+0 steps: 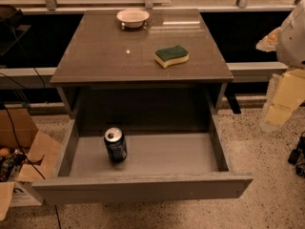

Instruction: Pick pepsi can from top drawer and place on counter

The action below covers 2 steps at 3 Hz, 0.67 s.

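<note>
The top drawer (143, 187) stands pulled out from under the counter (95, 56), and it holds one thing only: the pepsi can (115, 145), upright on the drawer floor, silver top up; the can sits well apart from the gripper (280, 101), far to its left and lower in the view, nearer the drawer's left wall than its right, touching neither wall; the gripper hangs outside the cabinet beyond the drawer's right wall, over the speckled floor (267, 175), and it is spread wide open; on the counter, up and to the left of the gripper, a green-and-yellow sponge (171, 56) lies toward the right front and a small white bowl (133, 17) stands at the back edge; bare counter spreads left of the sponge; farthest from the gripper, an open cardboard box (21, 142) sits on the floor beside the drawer's left wall.
</note>
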Each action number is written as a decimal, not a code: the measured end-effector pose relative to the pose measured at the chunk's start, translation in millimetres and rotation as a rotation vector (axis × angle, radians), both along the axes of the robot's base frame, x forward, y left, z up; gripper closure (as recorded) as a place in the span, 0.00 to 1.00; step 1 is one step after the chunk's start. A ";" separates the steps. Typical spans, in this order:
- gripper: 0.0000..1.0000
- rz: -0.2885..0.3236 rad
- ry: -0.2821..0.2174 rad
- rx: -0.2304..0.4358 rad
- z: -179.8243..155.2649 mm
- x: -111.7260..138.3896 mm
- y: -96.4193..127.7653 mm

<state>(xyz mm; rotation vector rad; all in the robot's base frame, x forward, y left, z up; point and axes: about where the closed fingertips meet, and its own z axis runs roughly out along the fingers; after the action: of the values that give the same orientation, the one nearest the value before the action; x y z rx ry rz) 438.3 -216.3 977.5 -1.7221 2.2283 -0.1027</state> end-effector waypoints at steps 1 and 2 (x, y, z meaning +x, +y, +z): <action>0.00 0.000 0.000 0.000 0.0 0.0 0.0; 0.00 0.013 -0.023 0.059 -1.1 2.2 11.8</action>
<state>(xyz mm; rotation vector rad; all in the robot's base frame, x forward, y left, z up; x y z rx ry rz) 440.5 -204.6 976.3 -1.6953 2.1817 -0.0523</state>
